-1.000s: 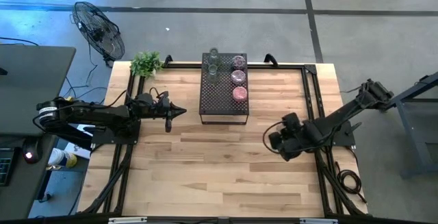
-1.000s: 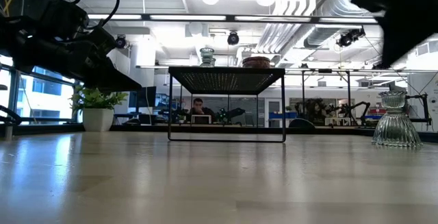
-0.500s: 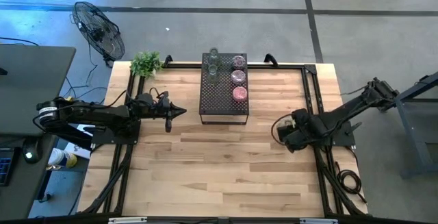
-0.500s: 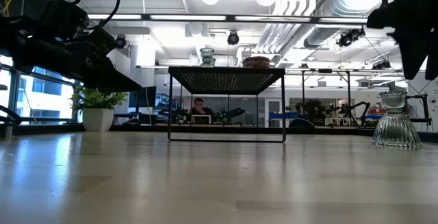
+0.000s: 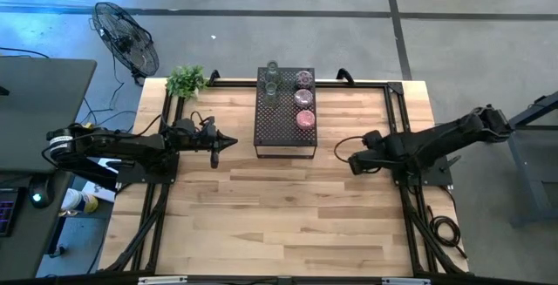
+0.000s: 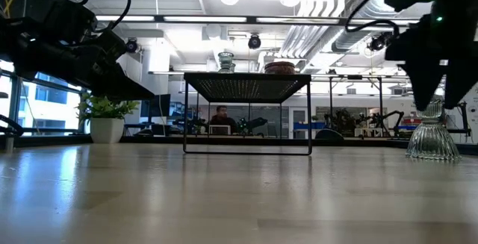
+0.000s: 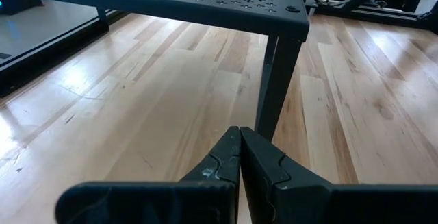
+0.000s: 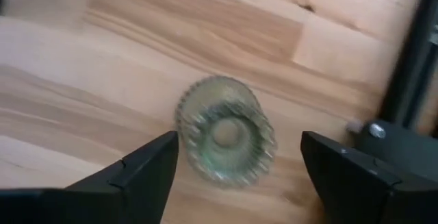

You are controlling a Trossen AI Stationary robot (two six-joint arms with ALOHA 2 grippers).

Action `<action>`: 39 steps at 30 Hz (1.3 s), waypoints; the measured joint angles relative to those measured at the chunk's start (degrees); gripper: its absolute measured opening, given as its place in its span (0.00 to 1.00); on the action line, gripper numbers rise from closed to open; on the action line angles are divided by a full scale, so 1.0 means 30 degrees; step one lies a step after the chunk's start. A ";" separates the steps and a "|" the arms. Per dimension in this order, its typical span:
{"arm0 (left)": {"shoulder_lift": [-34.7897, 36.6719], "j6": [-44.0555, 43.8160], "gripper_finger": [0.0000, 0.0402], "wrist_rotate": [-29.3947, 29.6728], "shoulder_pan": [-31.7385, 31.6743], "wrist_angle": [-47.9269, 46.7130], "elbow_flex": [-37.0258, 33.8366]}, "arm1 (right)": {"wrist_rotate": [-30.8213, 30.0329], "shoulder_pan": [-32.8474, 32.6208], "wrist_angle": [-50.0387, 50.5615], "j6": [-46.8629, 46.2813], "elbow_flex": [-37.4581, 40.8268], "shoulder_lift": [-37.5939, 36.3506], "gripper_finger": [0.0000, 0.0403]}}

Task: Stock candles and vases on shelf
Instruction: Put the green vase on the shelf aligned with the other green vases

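Note:
The black perforated shelf (image 5: 283, 124) stands at the table's far middle. Three pink candles (image 5: 303, 98) sit in a row on its right half, and clear vases (image 5: 272, 81) on its far left part. Another clear ribbed vase (image 8: 226, 136) stands upright on its base on the wood, also seen in the low view (image 6: 433, 136). My right gripper (image 8: 239, 176) hangs open above it, pointing down, one finger on each side and clear of the glass. My left gripper (image 7: 239, 155) is shut and empty, level, just short of the shelf's near left leg (image 7: 274, 80).
A potted plant (image 5: 186, 80) stands at the table's far left corner, with a fan (image 5: 126, 37) on the floor beyond it. Black frame rails (image 5: 397, 137) run along the table's right and left sides. Bare wood lies across the near half.
My right gripper has swung toward the table's far edge and come down over the vase on the wood, with its arm stretching out flatter. The vase has stayed where it was. My left arm has kept still.

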State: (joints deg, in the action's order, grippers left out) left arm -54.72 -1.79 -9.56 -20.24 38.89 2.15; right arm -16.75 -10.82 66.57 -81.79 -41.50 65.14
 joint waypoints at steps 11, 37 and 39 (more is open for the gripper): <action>0.0000 0.0004 0.01 0.0015 0.0001 -0.0412 0.0029 | 0.0295 0.0733 -0.1521 0.2055 0.0066 0.0000 0.52; -0.0003 -0.3357 0.01 -0.5217 0.3803 -0.1994 0.2177 | 0.1242 -0.2170 -0.1626 0.8935 -1.1153 0.6919 0.41; -0.0154 -0.3923 0.01 -0.3569 0.5019 -0.1991 0.2597 | 0.1263 -0.2073 -0.2026 1.0392 -1.2452 0.8154 0.41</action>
State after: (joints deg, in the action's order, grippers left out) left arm -55.18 -13.56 -20.27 -5.18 32.92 9.94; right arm -12.96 -17.04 60.50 -50.61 -78.85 89.61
